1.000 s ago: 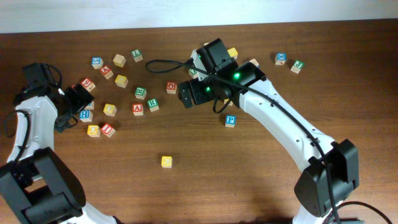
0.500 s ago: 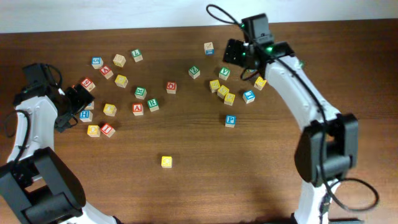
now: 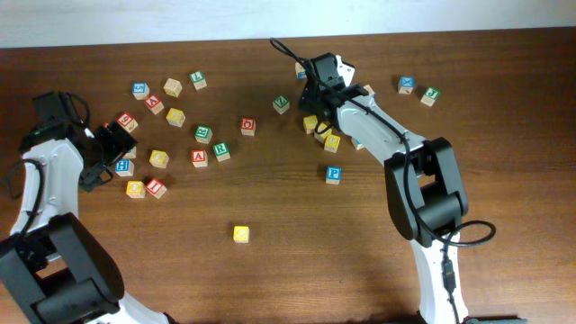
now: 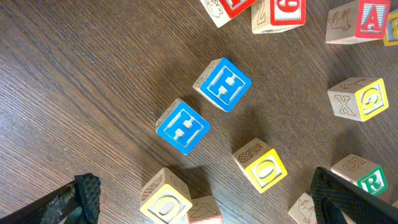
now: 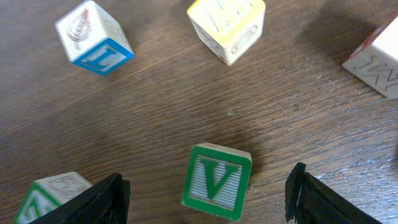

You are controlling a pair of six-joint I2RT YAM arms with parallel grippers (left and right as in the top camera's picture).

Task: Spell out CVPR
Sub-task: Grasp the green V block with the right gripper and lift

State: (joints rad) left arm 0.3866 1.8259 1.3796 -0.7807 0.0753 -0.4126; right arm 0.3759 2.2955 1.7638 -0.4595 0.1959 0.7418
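The blue P cube (image 3: 334, 175) lies midway on the tabletop (image 3: 297, 261); a yellow cube (image 3: 240, 234), perhaps C, sits alone toward its front edge.

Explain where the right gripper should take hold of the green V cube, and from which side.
Probably the two opposite side faces of the green V cube, from straight above. It lies flat, V up, between the open fingers of the right gripper, and bare table on both sides leaves room for them.

Looked like a robot test lab, not a home. Showed a bare brown wood desk (image 3: 297, 261), a white left arm (image 3: 40, 189) and white right arm (image 3: 382, 130), a black cable (image 3: 286, 49), and scattered toy letter blocks (image 3: 241, 234).
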